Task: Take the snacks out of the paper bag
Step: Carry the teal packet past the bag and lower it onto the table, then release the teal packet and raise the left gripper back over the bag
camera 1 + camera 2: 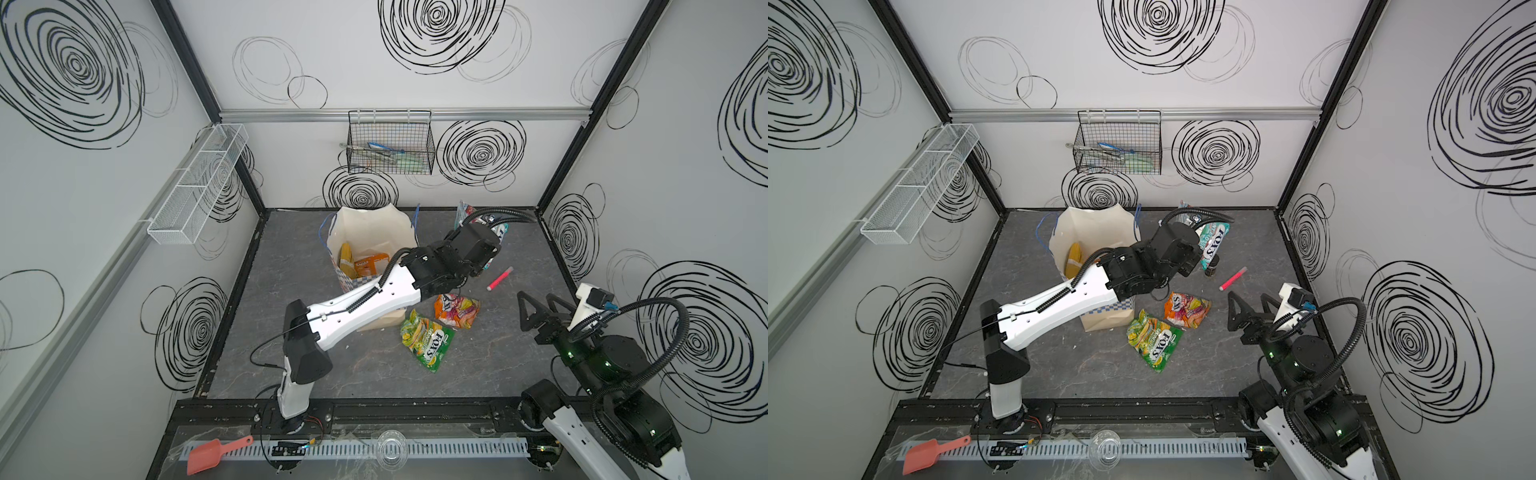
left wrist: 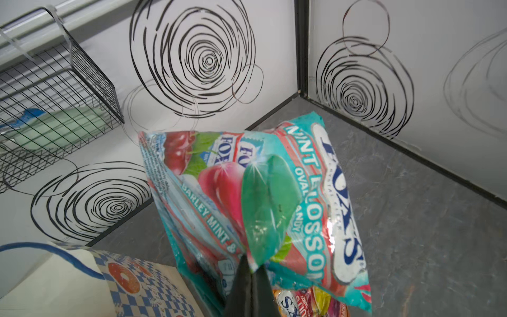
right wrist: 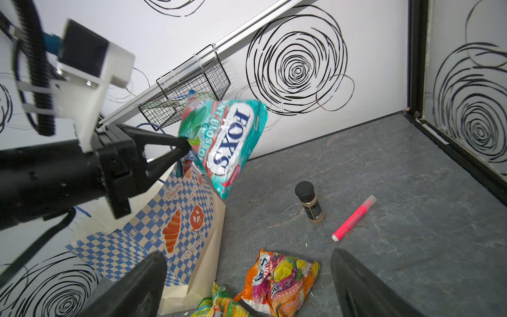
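Dangling crinkly teal packet (image 3: 225, 142), clamped in left end effector (image 3: 184, 146); right end effector (image 1: 534, 296) gaping.

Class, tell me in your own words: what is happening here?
The left gripper is shut on a teal packet, holding it in the air beside the paper bag. A green packet and an orange packet already lie on the table near the bag. A yellow packet is inside. The right gripper hangs open, empty.
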`<state>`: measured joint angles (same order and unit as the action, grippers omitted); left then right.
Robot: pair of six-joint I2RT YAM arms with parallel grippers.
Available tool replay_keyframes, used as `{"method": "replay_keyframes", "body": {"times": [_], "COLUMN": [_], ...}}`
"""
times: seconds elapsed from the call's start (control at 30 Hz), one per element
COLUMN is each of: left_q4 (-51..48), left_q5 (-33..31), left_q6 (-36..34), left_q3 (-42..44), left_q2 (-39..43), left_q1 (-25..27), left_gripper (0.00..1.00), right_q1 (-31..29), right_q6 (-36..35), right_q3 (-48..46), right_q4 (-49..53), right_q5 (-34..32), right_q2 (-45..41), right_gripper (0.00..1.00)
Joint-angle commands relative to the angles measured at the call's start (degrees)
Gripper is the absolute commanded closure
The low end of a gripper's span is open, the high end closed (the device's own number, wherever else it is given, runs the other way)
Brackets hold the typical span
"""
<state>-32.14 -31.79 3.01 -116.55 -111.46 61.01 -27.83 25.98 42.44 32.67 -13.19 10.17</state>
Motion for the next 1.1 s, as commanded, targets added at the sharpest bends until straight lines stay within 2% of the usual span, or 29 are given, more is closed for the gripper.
{"method": "replay_keyframes", "body": {"times": [0.0, 0.3, 0.63, 0.67, 0.73, 0.8, 1.07], "left_q4": [0.9, 3.7, 0.9, 0.7, 1.1, 1.5, 1.1], "left_q5": [-1.4, 7.4, 9.7, 10.0, 10.3, 10.6, 11.2], "left_q6": [0.3, 2.9, 3.6, 3.7, 3.7, 3.7, 3.9], "left_q3": [2.2, 11.2, 11.6, 11.6, 11.9, 11.7, 9.6], "left_q2": [-1.1, -7.5, -14.6, -14.8, -14.4, -14.0, -10.0], "left_q1": [-1.8, -7.8, -11.0, -11.2, -11.1, -11.1, -10.3], "left_gripper": [1.00, 1.00, 1.00, 0.99, 0.88, 0.83, 0.77], "right_q1": [-0.1, -0.2, -0.3, -0.3, -0.3, -0.3, -0.3], "right_q6": [0.6, 1.2, 2.0, 1.9, 1.8, 1.7, 0.8], "right_q3": [-0.2, -0.5, -2.2, -2.3, -2.5, -2.9, -3.5], "right_q4": [0.6, 1.8, 0.9, 0.8, 0.4, 0.0, -1.0], "right_q5": [-3.2, -3.4, -1.0, -1.1, -1.1, -0.9, 0.7], "right_q2": [-1.1, -1.9, -1.8, -1.7, -1.7, -1.7, 0.0], "right_gripper": [0.03, 0.03, 0.03, 0.03, 0.03, 0.03, 0.03]}}
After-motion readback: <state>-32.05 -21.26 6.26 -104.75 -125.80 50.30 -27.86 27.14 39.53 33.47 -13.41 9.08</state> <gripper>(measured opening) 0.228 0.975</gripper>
